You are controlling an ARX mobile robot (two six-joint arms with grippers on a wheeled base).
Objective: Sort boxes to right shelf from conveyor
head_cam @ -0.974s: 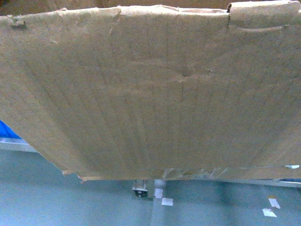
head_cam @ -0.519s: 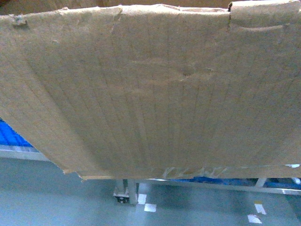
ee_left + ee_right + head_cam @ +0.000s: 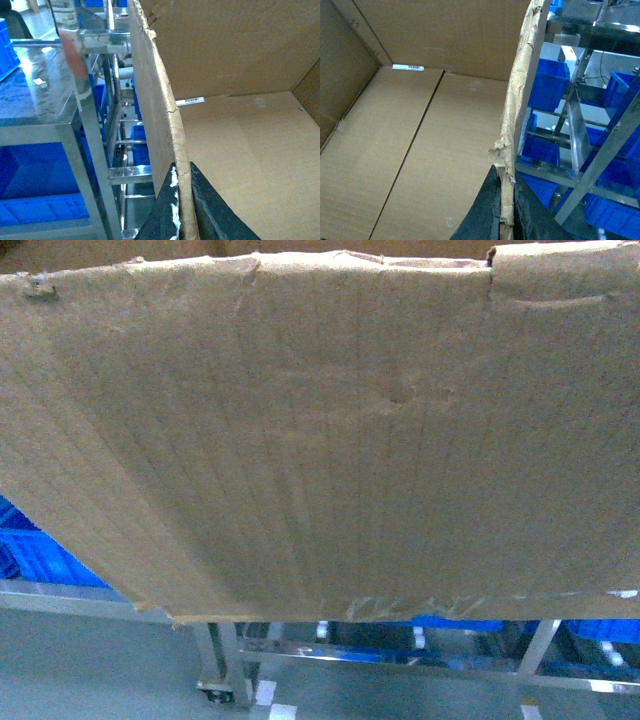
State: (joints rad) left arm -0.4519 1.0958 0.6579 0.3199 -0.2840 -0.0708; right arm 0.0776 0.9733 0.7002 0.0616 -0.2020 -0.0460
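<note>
A large brown cardboard box [image 3: 330, 440] is held up close to the head camera, filling most of that view. The left gripper [image 3: 184, 210] is clamped on one ragged side wall, the right gripper [image 3: 504, 212] on the opposite wall. Just beyond stands a steel shelf [image 3: 400, 650] with blue crates [image 3: 547, 82].

The left gripper [image 3: 182, 220] and the right gripper [image 3: 505, 215] each pinch a side wall of the cardboard box [image 3: 320, 440], one dark finger inside and one outside the torn edge.
</note>
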